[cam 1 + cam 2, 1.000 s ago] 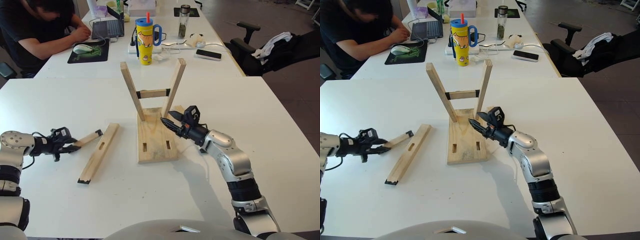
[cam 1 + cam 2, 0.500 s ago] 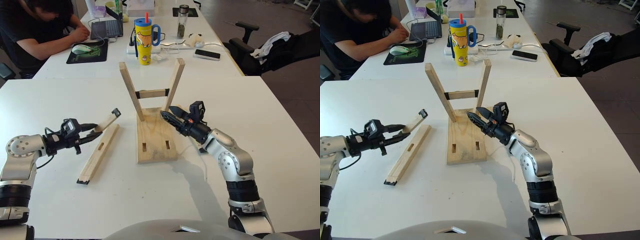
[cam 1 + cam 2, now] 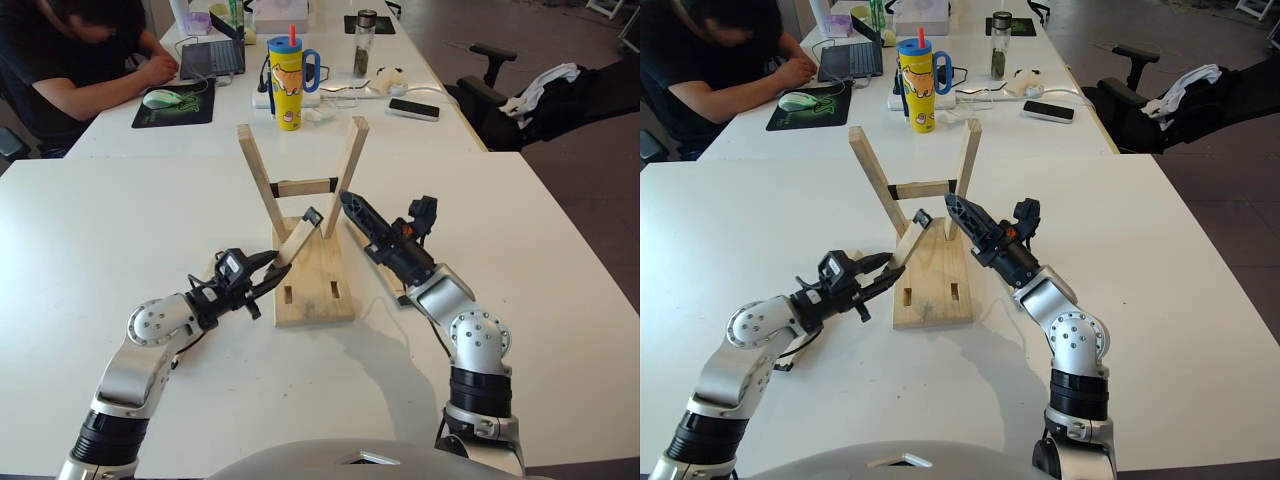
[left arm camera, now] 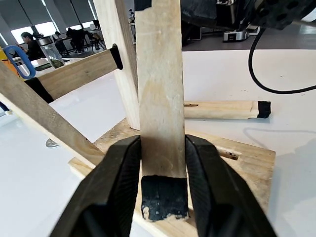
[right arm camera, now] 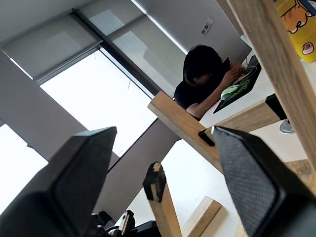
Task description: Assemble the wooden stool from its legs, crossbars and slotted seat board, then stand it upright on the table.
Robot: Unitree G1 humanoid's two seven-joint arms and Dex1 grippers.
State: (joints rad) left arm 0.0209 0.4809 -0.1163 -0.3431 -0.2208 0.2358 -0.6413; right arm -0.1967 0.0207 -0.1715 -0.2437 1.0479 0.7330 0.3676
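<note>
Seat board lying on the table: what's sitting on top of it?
Two legs joined by a crossbar stand on the far end of the seat board; two near slots lie open. The legs' feet cover whatever joins them to the board.

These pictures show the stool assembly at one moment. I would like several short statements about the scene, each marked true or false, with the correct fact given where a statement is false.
1. The left claw is shut on a wooden bar. True.
2. Two legs stand up from the seat board, joined by the crossbar. True.
3. The right claw grips the crossbar. False: it is open and empty, near the legs.
4. The seat board stands on its edge. False: it lies flat on the table.
5. The yellow cup lies on its side. False: it stands upright on the far table.
</note>
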